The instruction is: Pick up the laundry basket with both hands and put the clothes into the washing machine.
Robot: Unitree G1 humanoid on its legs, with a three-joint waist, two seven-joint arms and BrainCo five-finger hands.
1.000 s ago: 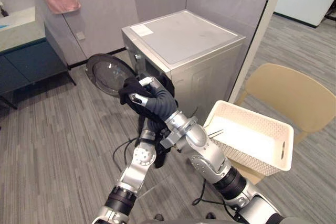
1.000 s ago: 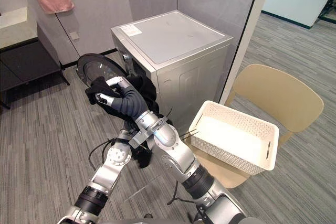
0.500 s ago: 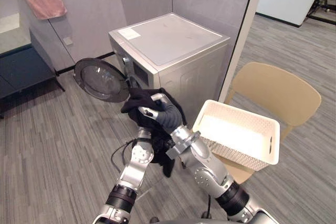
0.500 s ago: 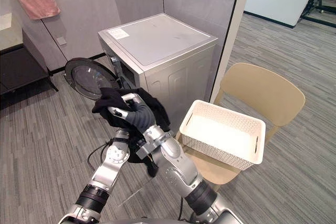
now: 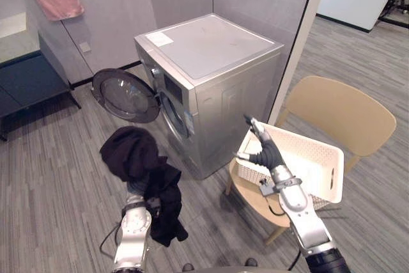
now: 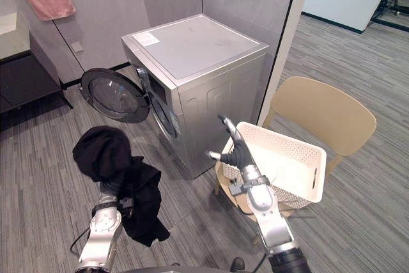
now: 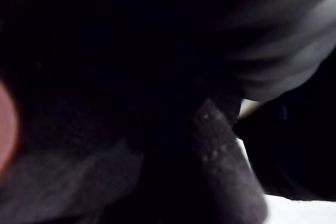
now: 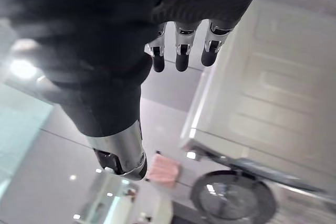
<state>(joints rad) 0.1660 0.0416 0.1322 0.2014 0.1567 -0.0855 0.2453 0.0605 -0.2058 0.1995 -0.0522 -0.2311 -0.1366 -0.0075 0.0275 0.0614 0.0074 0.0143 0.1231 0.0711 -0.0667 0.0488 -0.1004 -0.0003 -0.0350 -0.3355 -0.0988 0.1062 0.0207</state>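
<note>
Our black garment [image 5: 131, 155] hangs unloaded at 7 o'clock of the washing machine [image 5: 211, 68]; left hand [image 7: 281, 40] buried, grip untellable; right hand [image 5: 263, 150] splayed, empty.

Left hand [image 7: 283, 51] buried under the black clothes [image 5: 128, 151], washing machine [image 5: 211, 49] drum too dark to see into, chair [image 5: 345, 113] seat largely hidden beneath the laundry basket [image 6: 281, 137]

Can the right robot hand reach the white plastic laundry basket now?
Probably yes: the open right robot hand hovers at the near rim of the white perforated plastic laundry basket, nothing between them.
</note>
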